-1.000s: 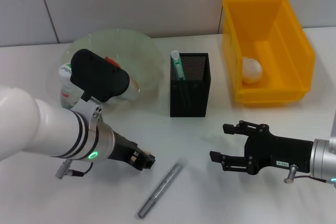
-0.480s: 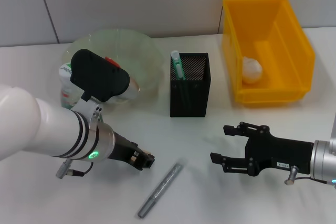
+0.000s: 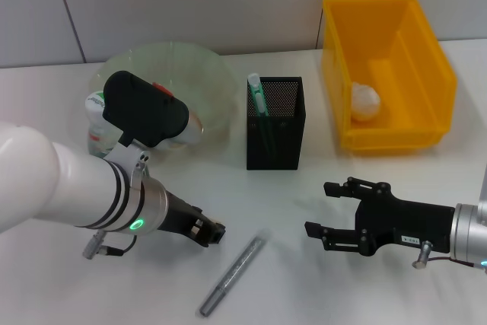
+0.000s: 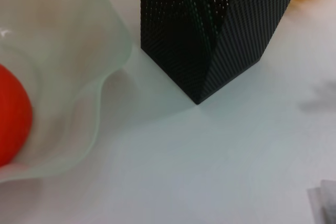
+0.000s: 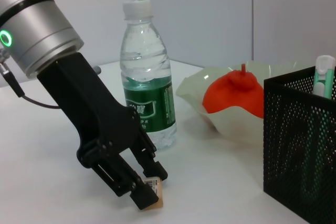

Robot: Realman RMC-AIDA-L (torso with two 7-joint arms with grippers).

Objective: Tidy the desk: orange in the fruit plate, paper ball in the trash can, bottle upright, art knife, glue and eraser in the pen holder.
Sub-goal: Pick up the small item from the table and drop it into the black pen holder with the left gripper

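A: Near the front left of the white table [image 3: 304,188], the left tool [image 3: 214,234] pinches the small tan rectangular eraser with a barcode label [image 5: 153,194] between closed fingers, just above the surface.

B: How will it handle?

A: Probably light and slightly rubbery, so it should not slip; held across its flat faces, it can drop straight down. The tall square black mesh pen holder [image 3: 275,122] stands farther back and to the right, with the mint-green art knife [image 3: 256,95] already inside.

B: And the glue?

A: That thin grey-silver stick [image 3: 232,276] lies flat just right of the left tool. Round and stiff, it may roll; mid-body is the place to grip. The right tool [image 3: 329,208] hovers wide open and empty to its right.
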